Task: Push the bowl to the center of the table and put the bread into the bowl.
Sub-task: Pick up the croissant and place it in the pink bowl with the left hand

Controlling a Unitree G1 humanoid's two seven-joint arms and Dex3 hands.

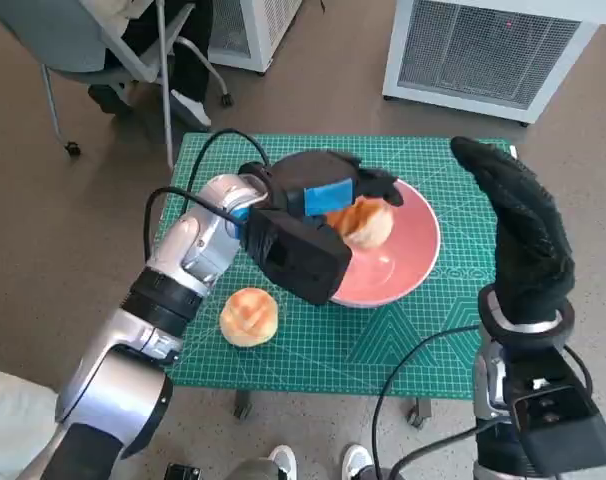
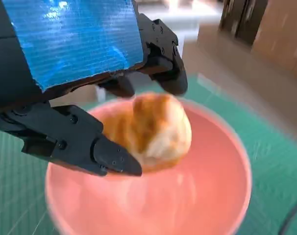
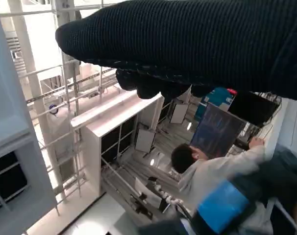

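A second bread roll (image 1: 248,316) lies on the green mat (image 1: 403,340), near the front edge. Behind it the left hand (image 1: 328,200) holds the bread (image 1: 363,222) over the pink bowl (image 1: 408,265); next it must let go. The right hand (image 1: 523,235) is raised beside the bowl, holding nothing, fingers seemingly straight.

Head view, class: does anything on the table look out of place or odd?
Nothing looks damaged or spilled. One bread roll lies on the green mat outside the pink bowl, while the left hand holds another roll over it.
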